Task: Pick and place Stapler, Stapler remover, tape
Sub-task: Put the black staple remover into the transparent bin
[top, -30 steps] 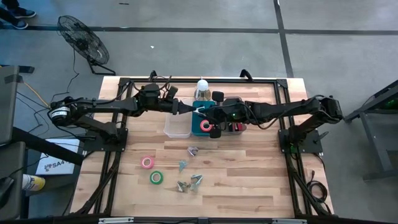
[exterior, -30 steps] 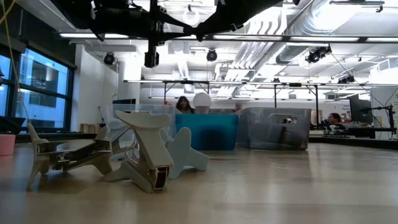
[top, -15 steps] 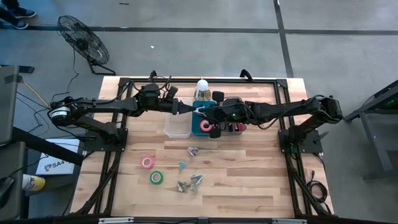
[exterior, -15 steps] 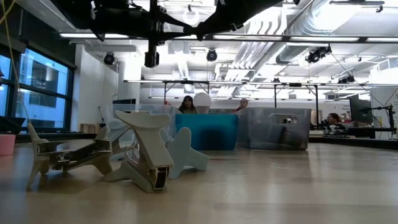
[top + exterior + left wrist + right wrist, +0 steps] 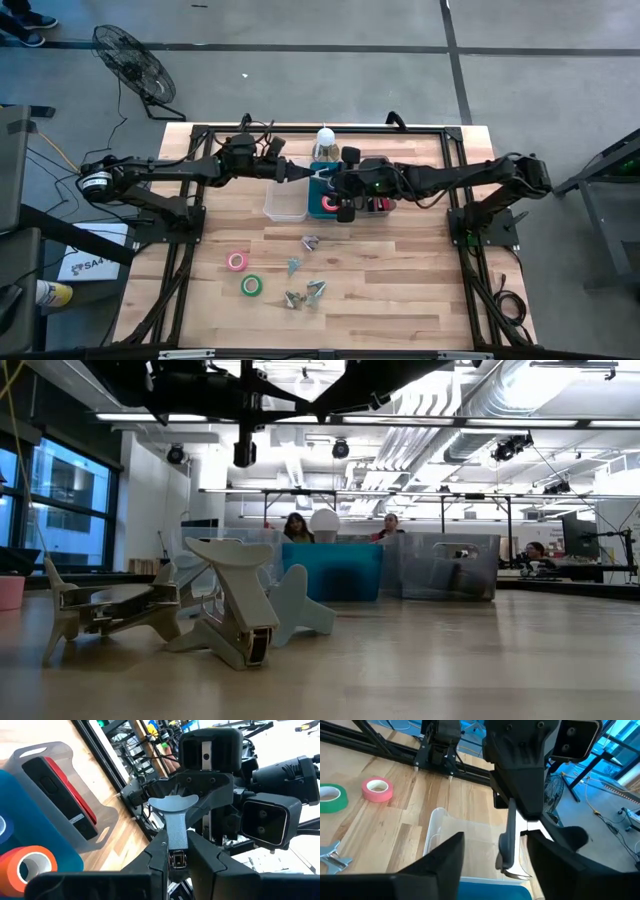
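Observation:
My left gripper (image 5: 176,851) is shut on a grey-blue staple remover (image 5: 175,822), held in the air over the bins at the table's far middle (image 5: 318,177). My right gripper (image 5: 495,842) faces it from the table's right. Its fingers are open and stand on either side of the remover (image 5: 509,837) without touching it. The red stapler (image 5: 62,795) lies in a clear bin (image 5: 385,207). A red tape roll (image 5: 330,203) lies in the teal bin (image 5: 322,168). Pink tape (image 5: 237,261) and green tape (image 5: 251,286) lie flat on the table. My left gripper pinches the staple remover's narrow metal end (image 5: 177,859) between its two fingers. The fingers come level from the table's left and lie along the remover. The remover's wide winged end (image 5: 174,804) points toward my right gripper, and the remover is lifted clear of the bins.
An empty clear bin (image 5: 285,203) stands left of the teal bin. Several loose staple removers (image 5: 305,270) lie near the table's middle and loom in the low view (image 5: 230,610). A white bottle (image 5: 325,140) stands behind the bins. A fan (image 5: 130,60) stands on the floor beyond the table.
My right gripper has opened and let go of the staple remover without leaving its place. The remover stays in my left gripper, which has kept still.

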You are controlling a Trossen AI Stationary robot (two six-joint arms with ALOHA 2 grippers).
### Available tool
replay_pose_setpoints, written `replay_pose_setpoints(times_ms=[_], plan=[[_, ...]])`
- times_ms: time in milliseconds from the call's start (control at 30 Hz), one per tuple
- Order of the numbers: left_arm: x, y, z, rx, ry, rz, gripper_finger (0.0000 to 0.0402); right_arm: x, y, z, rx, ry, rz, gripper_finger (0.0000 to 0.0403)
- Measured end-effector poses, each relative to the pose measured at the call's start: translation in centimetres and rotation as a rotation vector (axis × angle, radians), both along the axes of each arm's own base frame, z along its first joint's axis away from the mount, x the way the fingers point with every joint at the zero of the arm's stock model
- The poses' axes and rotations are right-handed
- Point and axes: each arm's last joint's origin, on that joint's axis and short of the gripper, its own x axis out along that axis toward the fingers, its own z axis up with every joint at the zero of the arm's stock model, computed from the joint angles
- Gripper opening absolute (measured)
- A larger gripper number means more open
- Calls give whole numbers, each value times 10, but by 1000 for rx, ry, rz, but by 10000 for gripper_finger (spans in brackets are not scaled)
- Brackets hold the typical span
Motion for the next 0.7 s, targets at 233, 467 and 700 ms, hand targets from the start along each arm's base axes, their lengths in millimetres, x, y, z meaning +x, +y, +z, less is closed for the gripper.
replay_pose_setpoints(times_ms=[233, 467, 700], plan=[[0, 0, 1, 21, -6, 13, 43, -3, 5, 5, -2, -18, 1, 244], [-2, 5, -3, 15, 36, 26, 43, -5, 6, 6, 56, -16, -21, 243], [-7, 14, -4, 26, 53, 42, 43, -8, 9, 9, 55, -23, -22, 244]])
